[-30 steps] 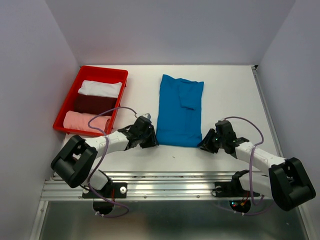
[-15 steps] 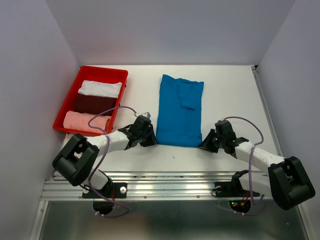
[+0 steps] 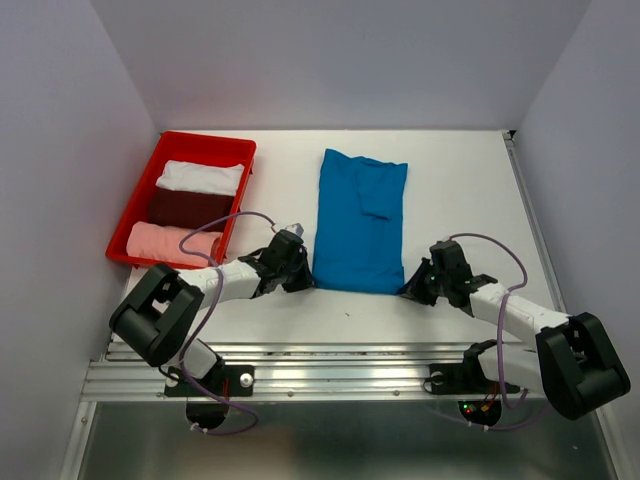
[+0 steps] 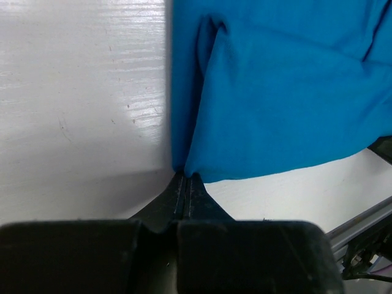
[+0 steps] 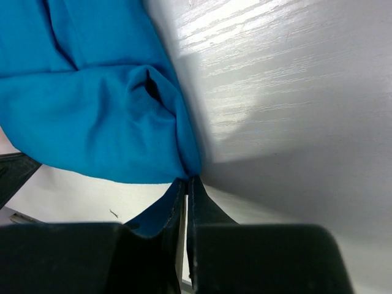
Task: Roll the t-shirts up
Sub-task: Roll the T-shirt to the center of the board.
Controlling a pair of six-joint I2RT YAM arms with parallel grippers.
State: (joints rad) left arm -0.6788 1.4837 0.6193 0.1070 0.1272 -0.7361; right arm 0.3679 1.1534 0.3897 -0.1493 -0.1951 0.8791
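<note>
blue t-shirt [image 3: 360, 222], folded long; left gripper [image 4: 187, 174] and right gripper [image 5: 187, 179] clenched on its near corners, seemingly to start rolling.

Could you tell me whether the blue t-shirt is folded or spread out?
Folded: the blue t-shirt lies as a narrow strip, sleeve tucked over, not rolled; left gripper and right gripper pinch its near corners.
</note>
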